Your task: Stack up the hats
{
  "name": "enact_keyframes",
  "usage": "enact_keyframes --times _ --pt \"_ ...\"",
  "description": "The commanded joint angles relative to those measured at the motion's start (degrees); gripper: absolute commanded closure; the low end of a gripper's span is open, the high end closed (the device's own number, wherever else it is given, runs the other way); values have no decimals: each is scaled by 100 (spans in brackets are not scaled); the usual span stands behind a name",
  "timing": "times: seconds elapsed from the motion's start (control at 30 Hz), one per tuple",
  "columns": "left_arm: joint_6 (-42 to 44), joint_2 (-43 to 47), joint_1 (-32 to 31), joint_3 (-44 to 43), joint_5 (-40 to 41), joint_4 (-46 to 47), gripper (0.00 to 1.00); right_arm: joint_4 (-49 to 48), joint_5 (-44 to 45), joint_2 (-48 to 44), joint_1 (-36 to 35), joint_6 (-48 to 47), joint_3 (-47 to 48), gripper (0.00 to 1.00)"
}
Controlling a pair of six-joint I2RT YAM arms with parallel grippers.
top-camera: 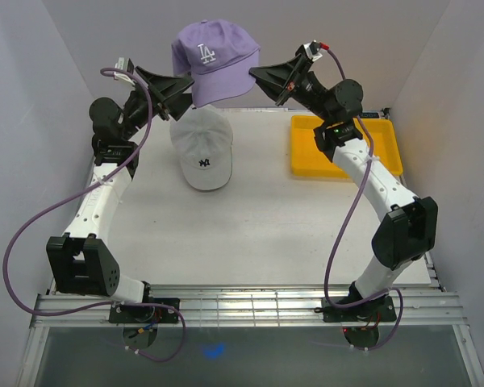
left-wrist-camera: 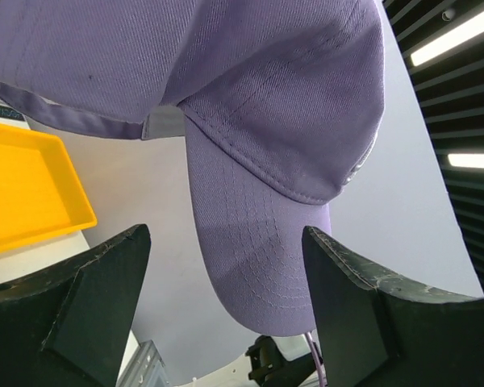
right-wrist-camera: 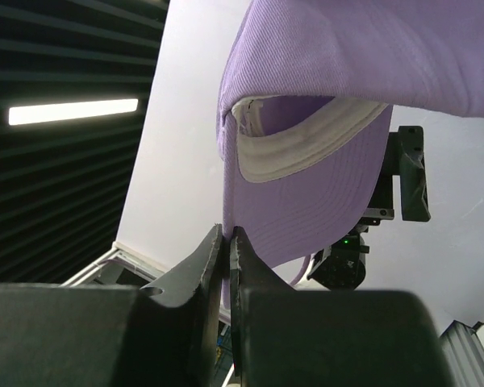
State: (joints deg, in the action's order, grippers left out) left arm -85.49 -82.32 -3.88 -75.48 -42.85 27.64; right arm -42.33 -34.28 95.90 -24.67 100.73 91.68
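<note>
A purple hat [top-camera: 214,56] with a white logo hangs high above the table's far middle. My right gripper [top-camera: 260,78] is shut on the edge of its brim, seen pinched between the jaws in the right wrist view [right-wrist-camera: 227,235], where the purple hat [right-wrist-camera: 323,185] shows from below. My left gripper [top-camera: 187,87] stands open just beside the hat's left side. In the left wrist view the purple hat [left-wrist-camera: 282,121] fills the top, and its brim points down between my spread left gripper [left-wrist-camera: 226,234] without touching either finger. A white hat [top-camera: 202,149] with a dark logo lies on the table below.
A yellow tray [top-camera: 345,176] sits at the back right of the table, under my right arm, and its yellow tray corner [left-wrist-camera: 24,185] shows in the left wrist view. White walls close in the table on the left, right and far sides.
</note>
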Motion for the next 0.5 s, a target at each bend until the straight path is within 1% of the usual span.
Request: enact_keyframes --times 0.0,0.27,0.4,0.47 --pt "-117 129 -25 7 -30 295 14 -777 220 -19 -100 254 -18 92" --pt "-274 208 -16 86 -39 558 14 -909 264 69 -249 334 -97 92" --pt "-345 278 -25 104 -48 637 18 -891 264 113 -267 316 -141 92" --pt "-371 366 -25 148 -30 655 24 -874 273 148 -258 307 -159 92"
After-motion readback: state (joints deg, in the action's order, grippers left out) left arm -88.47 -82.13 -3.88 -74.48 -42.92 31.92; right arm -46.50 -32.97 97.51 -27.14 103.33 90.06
